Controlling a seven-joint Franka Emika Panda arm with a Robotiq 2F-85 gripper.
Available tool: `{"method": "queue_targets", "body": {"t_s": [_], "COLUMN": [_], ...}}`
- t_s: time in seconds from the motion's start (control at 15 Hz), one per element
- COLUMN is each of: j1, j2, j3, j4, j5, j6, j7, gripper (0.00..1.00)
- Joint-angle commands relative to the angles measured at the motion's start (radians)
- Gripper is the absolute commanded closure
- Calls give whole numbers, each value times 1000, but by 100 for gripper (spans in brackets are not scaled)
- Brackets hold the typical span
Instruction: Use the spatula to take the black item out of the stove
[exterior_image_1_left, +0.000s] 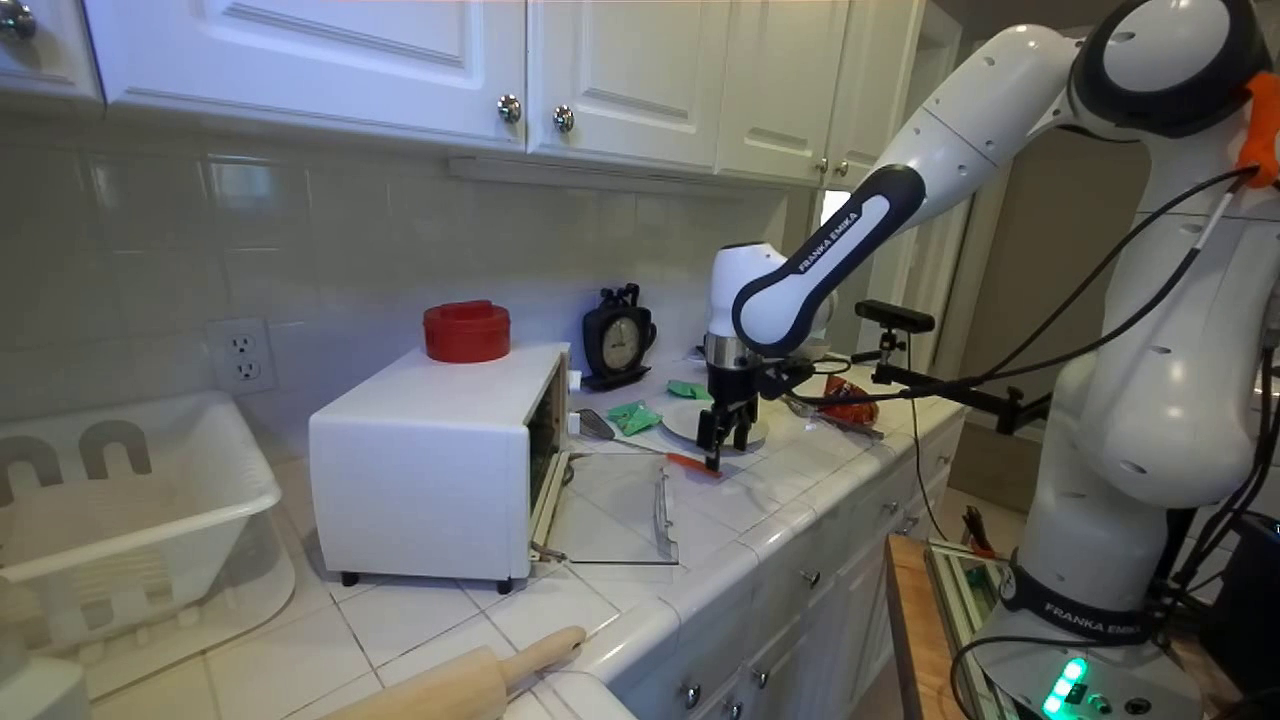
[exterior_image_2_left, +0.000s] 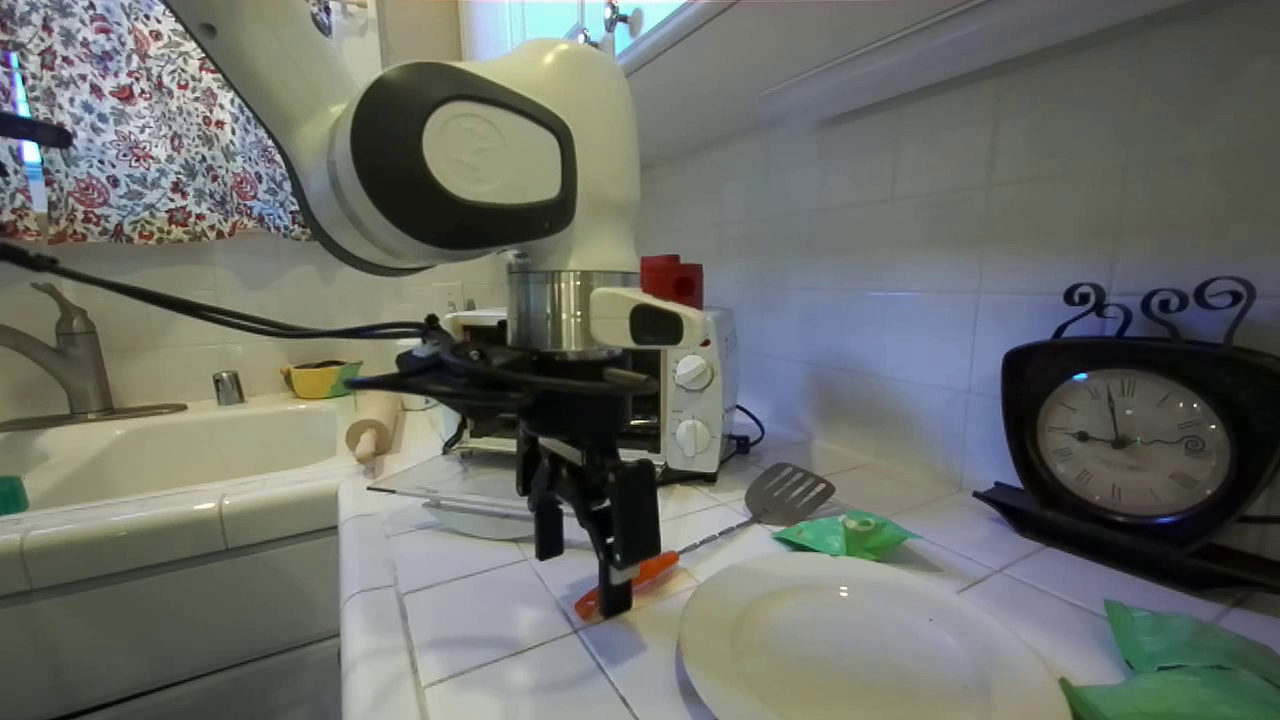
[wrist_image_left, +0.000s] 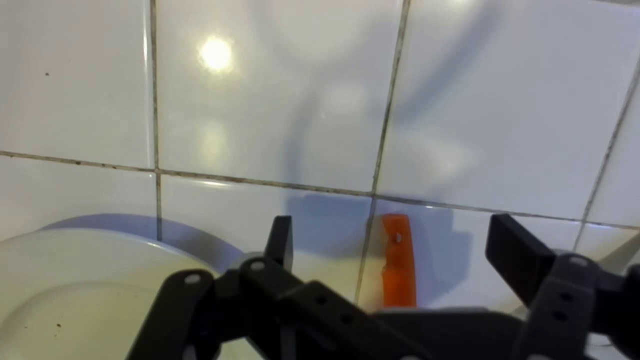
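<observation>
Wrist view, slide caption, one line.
Open gripper lined up over the orange spatula handle, white plate at lower left on the tiled counter.

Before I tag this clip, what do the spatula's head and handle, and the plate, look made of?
The spatula's head looks dark and matte: nylon or coated metal, unclear which. Its handle, evenly orange, is probably plastic. The plate, glossy white with a highlight, suggests glazed ceramic.

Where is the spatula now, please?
In an exterior view, the spatula lies on the counter, its orange handle left of the white plate, by the open gripper.
</observation>
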Motion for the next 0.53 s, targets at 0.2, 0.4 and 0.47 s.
{"method": "queue_targets", "body": {"t_s": [0.2,0.4,0.47], "j1": [1,-1,-1], "j2": [62,78,83], "j3": [1,1,1], "j4": [52,71,75], "j5": [36,45,48], "j6": [12,8,7], "j7": [-87,-111,-116], "gripper": [11,22,27]}}
